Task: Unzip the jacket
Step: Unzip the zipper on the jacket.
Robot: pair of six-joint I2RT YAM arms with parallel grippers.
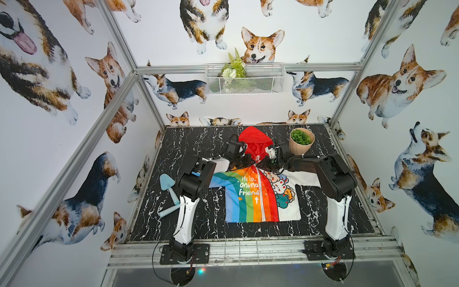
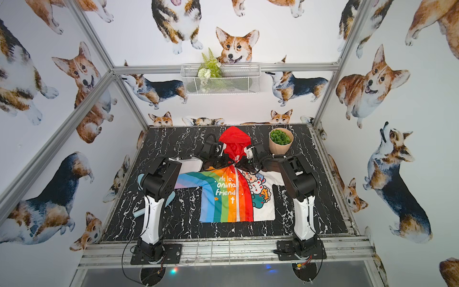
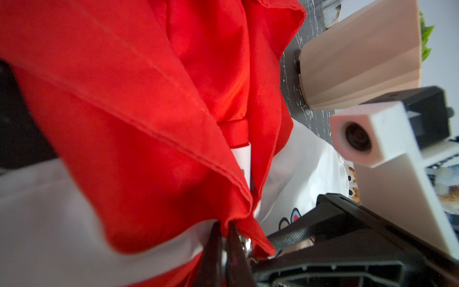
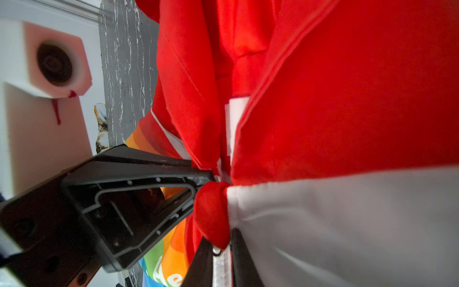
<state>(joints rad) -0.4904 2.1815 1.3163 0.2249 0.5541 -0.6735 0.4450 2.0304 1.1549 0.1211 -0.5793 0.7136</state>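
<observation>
My left pincer [image 3: 224, 223] clamps the jacket [image 1: 248, 193] collar and my right pincer [image 4: 220, 238] sits narrow astride the zip pull [image 4: 216, 251], grip unclear, so catching bunched cloth instead could jam it.

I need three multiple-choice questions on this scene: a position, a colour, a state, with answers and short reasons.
1. Where is the beige plant pot? A) beside the hood, on the robot's right B) on the rainbow sleeve C) at the near edge
2. The hood's colour? A) blue B) red C) white
3. The zip of the jacket is: A) fully open B) closed to the hem C) missing
1 A, it stands next to the hood; 2 B, red in all views; 3 B, halves meet all along.
</observation>
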